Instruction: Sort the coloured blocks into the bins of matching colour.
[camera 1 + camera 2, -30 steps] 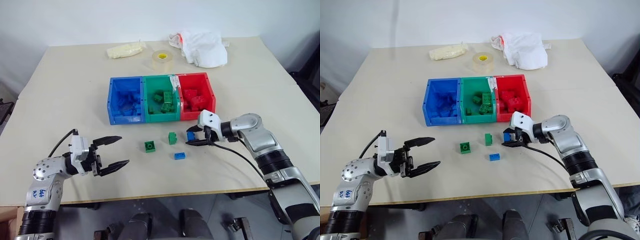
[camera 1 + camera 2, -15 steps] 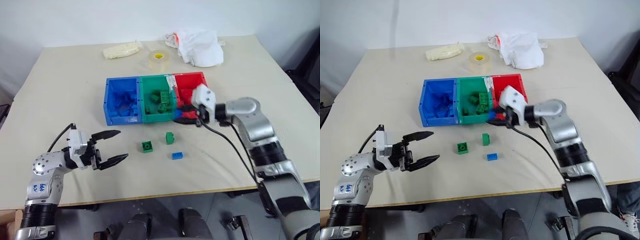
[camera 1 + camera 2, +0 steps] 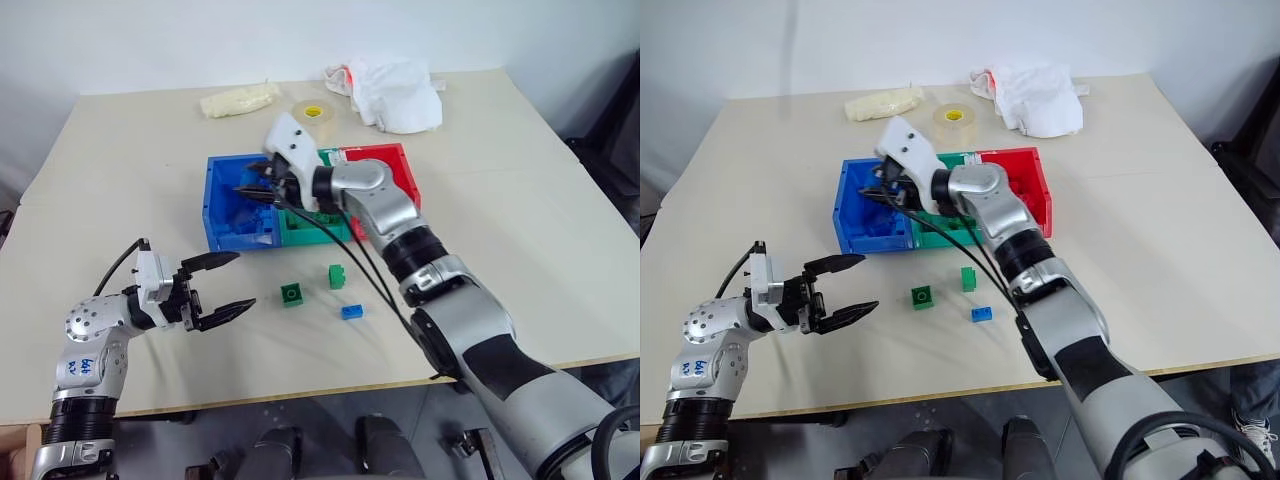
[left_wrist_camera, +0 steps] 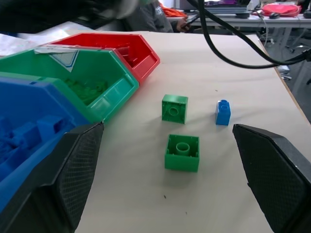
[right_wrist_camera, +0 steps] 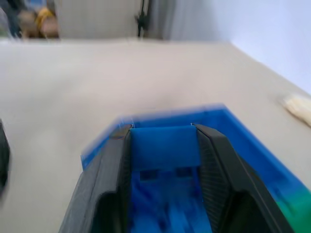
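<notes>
Right gripper [image 5: 163, 141] pinching blue block [image 5: 164, 147] above blue bin [image 3: 222, 215]; drop not yet made. Bins already hold many bricks. Left gripper [image 3: 222, 290] spread, empty. Just ahead of it on table: two green blocks [image 3: 292, 293], [image 3: 337, 276], small blue block [image 3: 352, 312] unsorted.

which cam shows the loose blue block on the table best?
Left wrist view: the blue block lies close and unobstructed beside two green blocks. In both eye views it is a small speck near the table's front, beside the right arm's cable.
</notes>
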Available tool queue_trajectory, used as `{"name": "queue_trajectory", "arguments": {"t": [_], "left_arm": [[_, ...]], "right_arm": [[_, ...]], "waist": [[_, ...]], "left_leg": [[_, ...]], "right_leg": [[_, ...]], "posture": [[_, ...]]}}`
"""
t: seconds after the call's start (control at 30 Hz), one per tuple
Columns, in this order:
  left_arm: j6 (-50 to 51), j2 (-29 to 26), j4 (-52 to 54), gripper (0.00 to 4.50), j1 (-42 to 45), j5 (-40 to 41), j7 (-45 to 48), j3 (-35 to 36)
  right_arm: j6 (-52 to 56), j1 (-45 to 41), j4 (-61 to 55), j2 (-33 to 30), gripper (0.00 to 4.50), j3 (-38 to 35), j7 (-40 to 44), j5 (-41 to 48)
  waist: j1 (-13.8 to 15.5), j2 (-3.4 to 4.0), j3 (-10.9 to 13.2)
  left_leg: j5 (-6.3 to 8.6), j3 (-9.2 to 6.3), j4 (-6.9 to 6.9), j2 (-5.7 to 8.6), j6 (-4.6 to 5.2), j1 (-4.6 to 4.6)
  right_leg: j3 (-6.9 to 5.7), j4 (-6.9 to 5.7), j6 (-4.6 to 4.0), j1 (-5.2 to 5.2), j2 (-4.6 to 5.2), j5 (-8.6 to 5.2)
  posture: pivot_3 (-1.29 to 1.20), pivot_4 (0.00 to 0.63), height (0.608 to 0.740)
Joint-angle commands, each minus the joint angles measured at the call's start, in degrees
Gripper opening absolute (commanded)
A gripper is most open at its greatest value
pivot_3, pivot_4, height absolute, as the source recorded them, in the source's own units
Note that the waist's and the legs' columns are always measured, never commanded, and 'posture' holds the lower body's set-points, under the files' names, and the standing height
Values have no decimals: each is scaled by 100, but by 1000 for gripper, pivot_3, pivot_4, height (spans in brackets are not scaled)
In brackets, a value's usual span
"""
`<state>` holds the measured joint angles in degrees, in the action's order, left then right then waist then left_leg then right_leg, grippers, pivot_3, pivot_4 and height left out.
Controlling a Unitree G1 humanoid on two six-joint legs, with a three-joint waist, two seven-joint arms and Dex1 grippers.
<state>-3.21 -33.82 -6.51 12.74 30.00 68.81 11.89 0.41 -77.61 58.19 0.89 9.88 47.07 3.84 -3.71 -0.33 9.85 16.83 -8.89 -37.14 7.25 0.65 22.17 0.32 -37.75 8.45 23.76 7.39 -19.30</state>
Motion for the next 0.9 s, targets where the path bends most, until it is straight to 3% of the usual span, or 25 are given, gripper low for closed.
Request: {"name": "queue_trajectory", "arguments": {"t": [0.03, 0.2, 0.37, 0.53, 0.7, 0.9], "left_arm": [[-113, -37, 55, 4500, 48, 1, -37, 92], [-139, -62, -22, 4500, 104, 6, -30, 90], [-149, -43, -111, 4500, 181, 14, 35, 41], [-156, -22, -253, 4500, 276, -3, 147, -14], [-222, -64, -533, 4500, 369, -22, 314, -24], [-276, -142, -716, 4500, 343, -24, 476, 36]], "right_arm": [[-422, -368, 743, 187, 2816, -188, -717, -200], [-817, -525, 945, 200, 4470, -393, -700, -215], [-1117, -339, 621, -76, 4470, -508, -146, -147], [-866, 570, -839, -678, 4470, -387, 1304, 172], [478, 2295, -3642, -2040, 4470, -301, 2492, 714], [1862, 4108, -5796, -4028, 4470, -730, 2953, 1183]], "waist": [[-12, 0, 0], [-54, 1, 1], [-121, 1, 1], [-115, 0, 0], [-24, -1, 0], [97, -1, 0]], "left_leg": [[0, -2, 1, 0, 0, 0], [0, -5, 0, 1, -1, 0], [1, -6, 1, -1, -2, 0], [1, -7, -1, -1, -2, 0], [4, -17, -12, 7, 2, 8], [5, 7, -17, 2, 4, 13]], "right_leg": [[0, 0, 0, 0, -2, 0], [2, -2, -2, 1, -7, 1], [3, -4, -2, 3, -5, 1], [3, -5, -1, 3, 0, 1], [2, -1, -1, -3, 5, 1], [2, 19, -1, 2, 7, 0]], "posture": [[0, 150, 740], [0, 150, 740], [0, 150, 740], [0, 150, 740], [0, 150, 740], [0, 150, 740]]}}
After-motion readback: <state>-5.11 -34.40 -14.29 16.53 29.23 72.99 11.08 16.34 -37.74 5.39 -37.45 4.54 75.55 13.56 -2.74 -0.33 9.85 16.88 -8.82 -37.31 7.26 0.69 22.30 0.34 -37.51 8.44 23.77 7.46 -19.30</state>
